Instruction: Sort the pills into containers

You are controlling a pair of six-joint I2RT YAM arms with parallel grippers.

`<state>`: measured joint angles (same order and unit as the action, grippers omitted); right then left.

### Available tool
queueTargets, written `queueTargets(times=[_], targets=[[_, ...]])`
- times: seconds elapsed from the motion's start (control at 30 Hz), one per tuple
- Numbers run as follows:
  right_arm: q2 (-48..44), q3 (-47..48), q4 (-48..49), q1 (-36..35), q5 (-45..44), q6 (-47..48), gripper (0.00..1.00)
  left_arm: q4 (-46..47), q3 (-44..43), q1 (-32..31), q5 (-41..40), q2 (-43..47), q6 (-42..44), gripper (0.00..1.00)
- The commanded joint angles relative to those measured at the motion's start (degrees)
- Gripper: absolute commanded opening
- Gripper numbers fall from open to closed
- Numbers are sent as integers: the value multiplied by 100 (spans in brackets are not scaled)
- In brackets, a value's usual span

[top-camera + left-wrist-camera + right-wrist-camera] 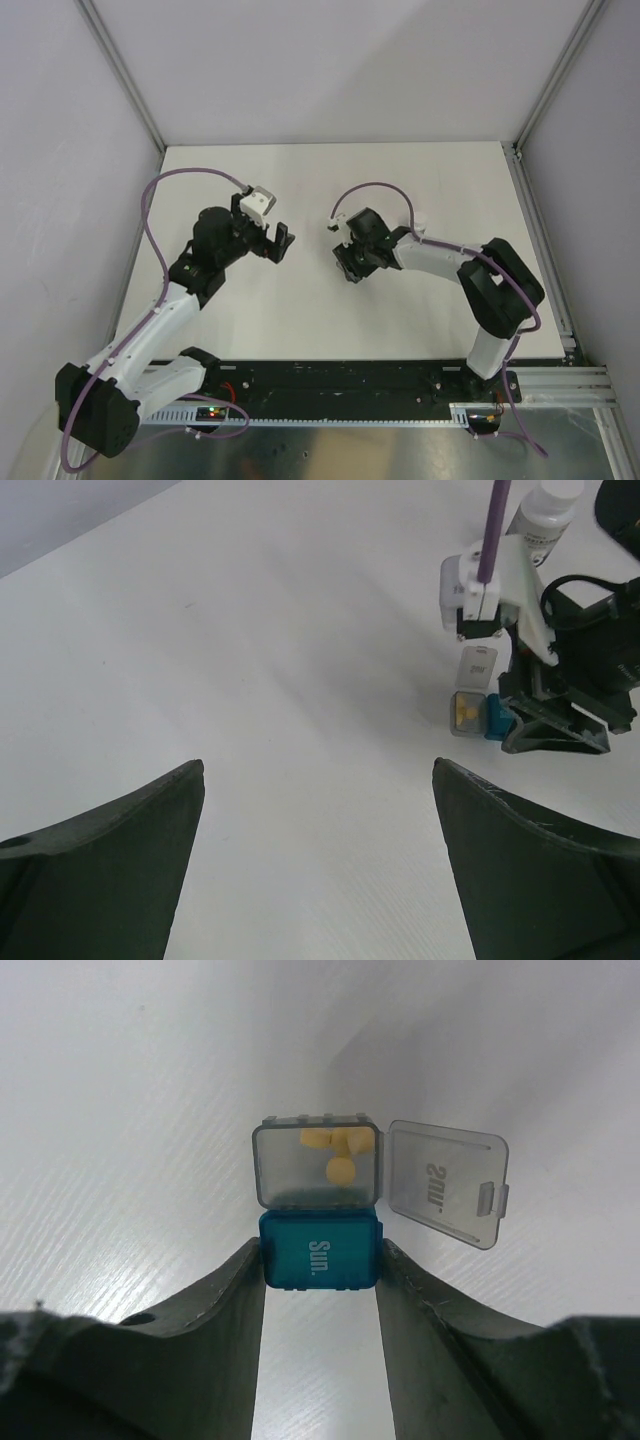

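Though lid (445, 1182) open, containers' (318, 1205) teal end clamped in right hand (320, 1256); left hand (318, 770) apart.

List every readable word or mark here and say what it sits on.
"Sun." on the closed top of the teal compartment.
"Sun", seen upside down, on the open grey lid.
Print on the bottle: too blurred to read.
Nothing else is legible.
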<state>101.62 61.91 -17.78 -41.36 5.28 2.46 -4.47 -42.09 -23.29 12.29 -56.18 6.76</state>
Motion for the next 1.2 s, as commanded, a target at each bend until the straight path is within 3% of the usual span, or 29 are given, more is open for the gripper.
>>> queueTargets(times=[0.0, 0.47, 0.97, 1.17], targets=[[-593, 21, -52, 166, 437, 241, 16, 296, -26, 142, 247, 8, -288, 98], [-2167, 627, -1399, 151, 1813, 1691, 13, 355, -671, 505, 1459, -560, -1319, 99], [-2349, 1503, -2690, -639, 1832, 2459, 12, 407, -1316, 495, 2501, -1364, -1901, 98], [-2249, 1770, -2847, -830, 1776, 2556, 11, 418, -1344, 407, 3369, -1736, -1945, 98]])
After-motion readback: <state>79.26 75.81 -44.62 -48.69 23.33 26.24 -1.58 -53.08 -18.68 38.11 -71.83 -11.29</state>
